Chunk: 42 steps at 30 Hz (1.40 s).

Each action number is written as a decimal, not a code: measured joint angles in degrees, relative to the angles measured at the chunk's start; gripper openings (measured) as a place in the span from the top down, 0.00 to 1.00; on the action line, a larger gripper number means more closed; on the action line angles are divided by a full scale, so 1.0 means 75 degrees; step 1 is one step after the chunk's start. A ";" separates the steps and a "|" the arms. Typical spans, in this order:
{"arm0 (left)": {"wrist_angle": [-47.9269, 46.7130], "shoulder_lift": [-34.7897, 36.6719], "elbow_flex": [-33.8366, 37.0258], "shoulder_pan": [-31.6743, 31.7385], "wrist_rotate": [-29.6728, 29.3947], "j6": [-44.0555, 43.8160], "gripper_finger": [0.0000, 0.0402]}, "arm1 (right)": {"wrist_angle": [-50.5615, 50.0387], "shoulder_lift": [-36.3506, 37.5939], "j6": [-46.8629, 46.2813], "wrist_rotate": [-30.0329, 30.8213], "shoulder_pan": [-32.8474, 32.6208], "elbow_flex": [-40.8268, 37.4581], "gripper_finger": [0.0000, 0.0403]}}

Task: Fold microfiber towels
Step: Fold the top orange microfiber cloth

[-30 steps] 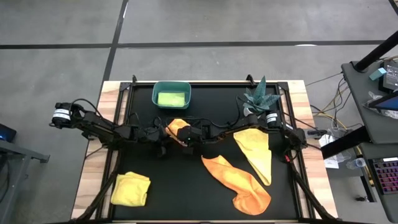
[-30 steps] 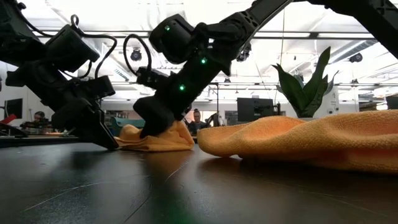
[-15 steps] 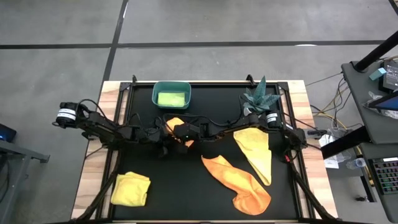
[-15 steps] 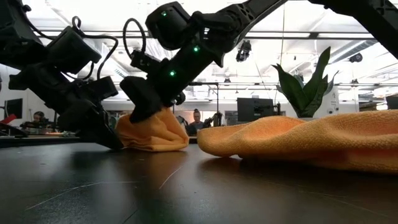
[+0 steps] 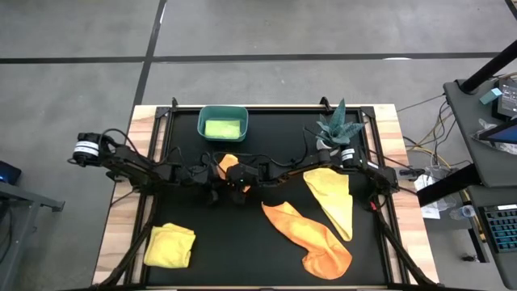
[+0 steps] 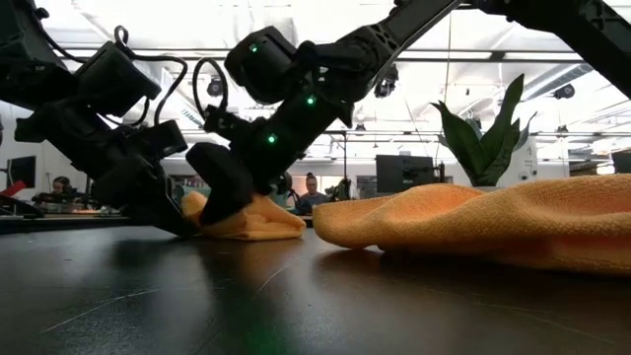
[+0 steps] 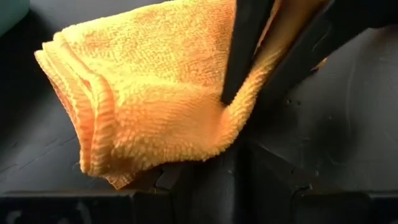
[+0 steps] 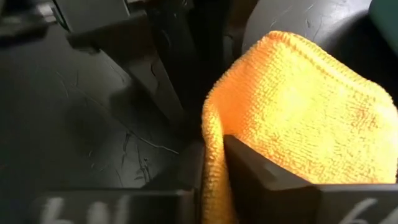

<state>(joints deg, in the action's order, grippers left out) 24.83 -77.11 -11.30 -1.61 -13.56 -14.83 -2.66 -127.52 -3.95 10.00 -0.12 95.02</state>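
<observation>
On the black table (image 5: 266,250), near its middle, a small folded orange towel (image 5: 229,162) is pinched by the right gripper (image 5: 234,179), clamped on its edge, with the left gripper (image 5: 212,181) beside it.

Teal bin (image 5: 223,124) and potted plant (image 5: 337,123) on black mat (image 5: 266,250)

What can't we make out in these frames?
- High view: both grippers' fingers merge over the small orange towel; grip unreadable.
- Low view: right gripper covers that towel's near edge.
- High view: lime cloth in teal bin; folds too small.
- Left wrist view: towel's far side cut off.
</observation>
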 joint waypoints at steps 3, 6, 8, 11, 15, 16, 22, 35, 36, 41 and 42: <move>-0.0177 0.0169 0.0004 0.0000 0.0136 -0.0240 0.69 | -0.0025 0.0042 0.0003 -0.0014 0.0002 -0.0003 0.78; -0.0386 0.0348 0.0007 -0.0003 0.0436 -0.0350 0.69 | -0.0132 0.0213 0.0004 -0.0017 0.0000 -0.0001 0.70; -0.0621 0.0541 0.0007 -0.0002 0.0614 -0.0397 0.69 | -0.0272 0.0332 0.0031 -0.0017 0.0000 0.0000 0.65; -0.1029 0.0854 0.0007 -0.0007 0.0810 -0.0399 0.69 | -0.0549 0.0483 0.0058 -0.0015 -0.0011 0.0000 0.61; -0.1743 0.1449 0.0013 -0.0007 0.1165 -0.0387 0.69 | -0.1004 0.0793 0.0126 -0.0016 -0.0043 0.0000 0.58; -0.1885 0.1635 0.0013 -0.0006 0.1289 -0.0387 0.69 | -0.1131 0.0881 0.0189 -0.0007 -0.0050 0.0000 0.58; -0.2107 0.2669 0.0008 -0.0006 0.1827 -0.0210 0.69 | -0.1781 0.1383 0.0652 0.0009 -0.0052 -0.0006 0.67; -0.1507 0.3190 -0.0129 0.0215 -0.0533 0.1091 0.81 | -0.1341 0.1609 0.1331 -0.0160 0.0035 -0.0567 0.97; -0.1491 0.3073 -0.0109 0.0269 -0.0633 0.1087 0.83 | -0.1183 0.1606 0.1290 -0.0261 0.0038 -0.0650 0.97; -0.0946 0.2294 -0.0083 0.0434 -0.0824 0.1057 0.96 | -0.0386 0.1603 0.1117 -0.0543 0.0043 -0.1196 0.98; -0.0856 0.2085 -0.0086 0.0461 -0.0875 0.1049 0.98 | -0.0277 0.1603 0.1053 -0.0598 0.0037 -0.1294 0.98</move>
<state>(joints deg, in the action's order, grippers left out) 18.41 -61.47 -11.94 1.85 -20.12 -6.97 -4.74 -115.50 3.95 5.51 0.16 85.32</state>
